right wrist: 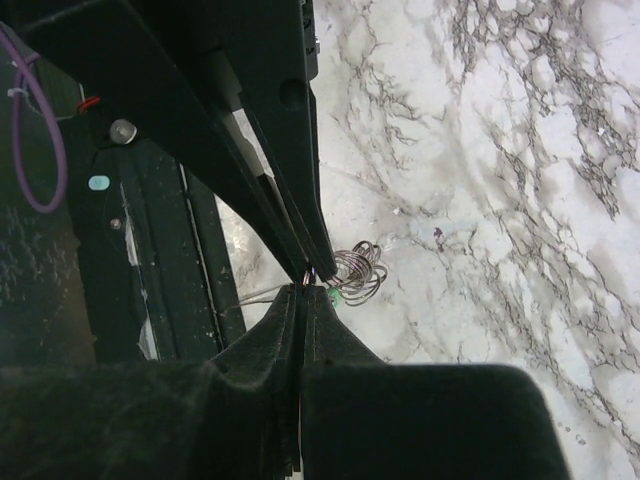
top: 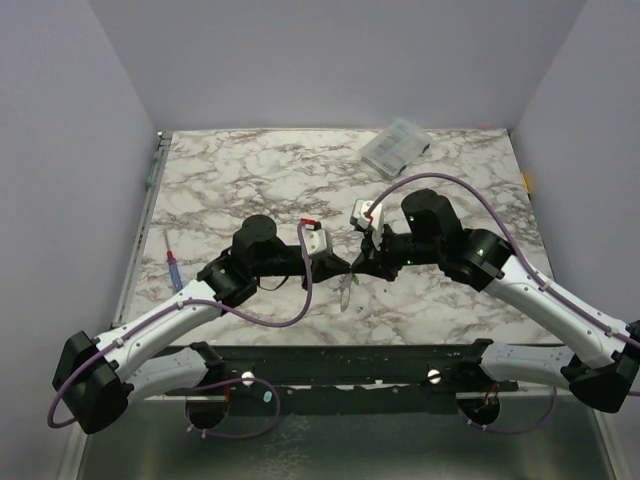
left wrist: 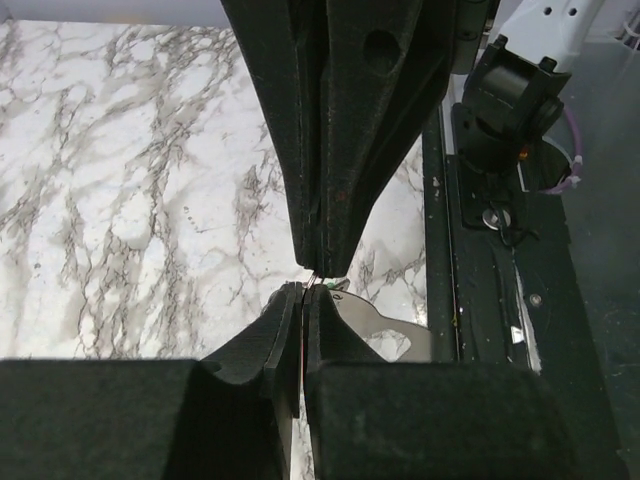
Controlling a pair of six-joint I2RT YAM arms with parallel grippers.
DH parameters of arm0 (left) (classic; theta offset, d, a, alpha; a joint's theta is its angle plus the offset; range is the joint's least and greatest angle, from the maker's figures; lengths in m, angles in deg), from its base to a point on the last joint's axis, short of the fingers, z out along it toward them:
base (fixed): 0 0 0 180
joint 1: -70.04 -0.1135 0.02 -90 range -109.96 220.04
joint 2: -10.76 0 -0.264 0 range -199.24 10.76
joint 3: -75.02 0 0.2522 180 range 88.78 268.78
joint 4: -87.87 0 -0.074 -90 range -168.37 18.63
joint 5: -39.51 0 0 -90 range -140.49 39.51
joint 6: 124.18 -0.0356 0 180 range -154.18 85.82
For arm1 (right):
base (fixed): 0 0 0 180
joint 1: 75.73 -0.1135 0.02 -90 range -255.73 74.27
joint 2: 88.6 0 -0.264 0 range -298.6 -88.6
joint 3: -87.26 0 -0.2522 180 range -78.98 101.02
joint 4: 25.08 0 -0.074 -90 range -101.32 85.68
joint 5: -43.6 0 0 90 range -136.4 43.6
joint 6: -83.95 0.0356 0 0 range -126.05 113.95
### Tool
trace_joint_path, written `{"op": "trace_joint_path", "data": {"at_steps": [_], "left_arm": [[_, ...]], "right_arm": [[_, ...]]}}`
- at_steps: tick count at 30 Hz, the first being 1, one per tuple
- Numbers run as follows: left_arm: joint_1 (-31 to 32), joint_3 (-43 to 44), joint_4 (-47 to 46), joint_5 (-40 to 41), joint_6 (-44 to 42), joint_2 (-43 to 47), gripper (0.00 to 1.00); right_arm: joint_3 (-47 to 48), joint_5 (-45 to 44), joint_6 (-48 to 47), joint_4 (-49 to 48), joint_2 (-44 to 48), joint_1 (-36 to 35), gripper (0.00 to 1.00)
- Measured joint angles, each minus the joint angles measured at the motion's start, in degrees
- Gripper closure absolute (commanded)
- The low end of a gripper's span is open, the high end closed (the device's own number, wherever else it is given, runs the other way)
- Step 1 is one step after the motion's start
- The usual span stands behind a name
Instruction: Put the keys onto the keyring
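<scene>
My left gripper [top: 345, 263] and right gripper [top: 358, 262] meet tip to tip above the middle of the marble table [top: 250, 180], both shut. A silvery keyring piece [top: 345, 290] hangs below the meeting point. In the left wrist view my left gripper [left wrist: 304, 292] is shut, with the pale silvery band of the keyring [left wrist: 392, 326] showing past its right finger. A green key tag [left wrist: 330, 284] sits at the tips. In the right wrist view my right gripper [right wrist: 303, 292] is shut beside the green tag [right wrist: 335, 296] and small coils of wire ring [right wrist: 358, 268]. The blue key is hidden.
A clear plastic compartment box [top: 397, 147] lies at the back right of the table. A blue and red pen-like tool [top: 174, 270] lies at the left edge. The black base rail [top: 340, 365] runs along the near edge.
</scene>
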Motion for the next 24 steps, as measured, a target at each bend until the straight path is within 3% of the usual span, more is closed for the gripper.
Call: {"op": "trace_joint_path", "data": {"at_steps": [10, 11, 15, 24], "left_arm": [[0.2, -1.7, -2.9, -2.2, 1.0, 1.7, 1.00], [0.3, -2.1, -3.2, -2.1, 1.0, 2.4, 1.00], [0.4, -3.7, -3.7, -0.9, 0.2, 5.4, 1.00], [0.3, -6.9, -3.7, 2.0, -2.3, 11.0, 1.00]], "right_arm": [[-0.9, 1.8, -0.4, -0.9, 1.9, 0.0, 0.99], [-1.2, 2.1, -0.4, -1.4, 2.2, 0.0, 0.96], [-3.0, 2.2, 0.5, -4.9, 3.5, -0.2, 0.64], [-14.8, -5.1, 4.0, -21.2, 14.0, -0.2, 0.60]]}}
